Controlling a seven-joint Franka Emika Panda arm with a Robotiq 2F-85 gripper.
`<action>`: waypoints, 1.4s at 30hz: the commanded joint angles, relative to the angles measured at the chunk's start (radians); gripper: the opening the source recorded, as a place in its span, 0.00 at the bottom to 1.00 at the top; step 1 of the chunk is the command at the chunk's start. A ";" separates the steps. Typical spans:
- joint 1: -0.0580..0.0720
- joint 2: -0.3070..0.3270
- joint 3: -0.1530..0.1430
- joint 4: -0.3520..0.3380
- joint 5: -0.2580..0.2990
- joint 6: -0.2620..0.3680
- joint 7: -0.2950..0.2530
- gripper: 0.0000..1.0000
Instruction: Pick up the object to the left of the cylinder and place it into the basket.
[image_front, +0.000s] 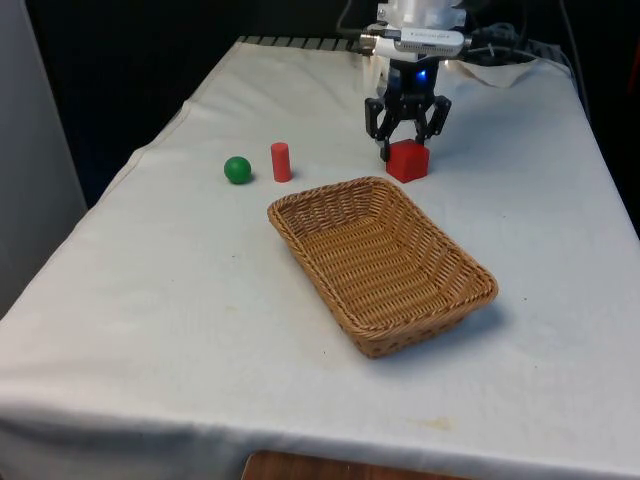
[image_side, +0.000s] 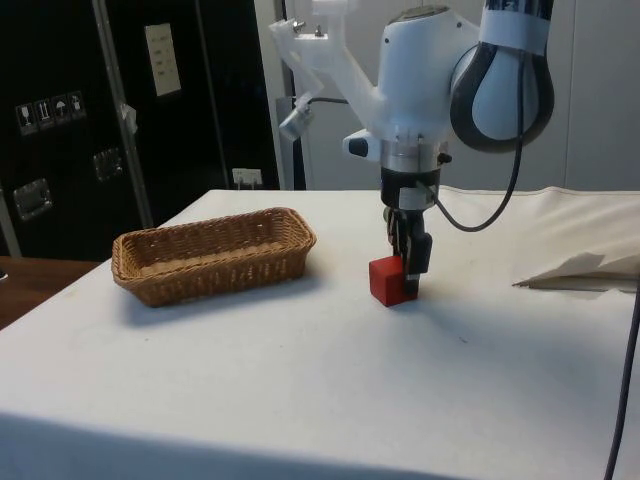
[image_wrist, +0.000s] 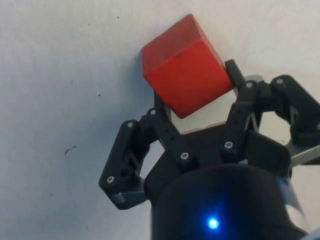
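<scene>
The jaws are closed narrowly at the red cube (image_wrist: 186, 67), with the gripper (image_front: 406, 145) lowered to the table (image_front: 150, 300) near its far edge. The green ball (image_front: 237, 169) rests beside the red cylinder (image_front: 281, 162). The wicker basket (image_front: 470, 270) sits mid-table.

In the wrist view the fingers (image_wrist: 235, 72) cover the red cube's (image_wrist: 186, 67) edges at five and seven o'clock, so contact cannot be told. In the side view the gripper (image_side: 408, 262) hides the cube's (image_side: 387, 281) three o'clock side. The counter (image_front: 200, 380) runs off the front view's six o'clock edge.
</scene>
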 joint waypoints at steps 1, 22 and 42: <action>-0.003 0.003 0.003 -0.002 0.001 0.012 -0.003 0.10; -0.003 0.003 -0.003 0.050 0.001 -0.005 0.003 0.10; -0.007 0.005 -0.016 0.152 0.003 -0.022 0.013 0.10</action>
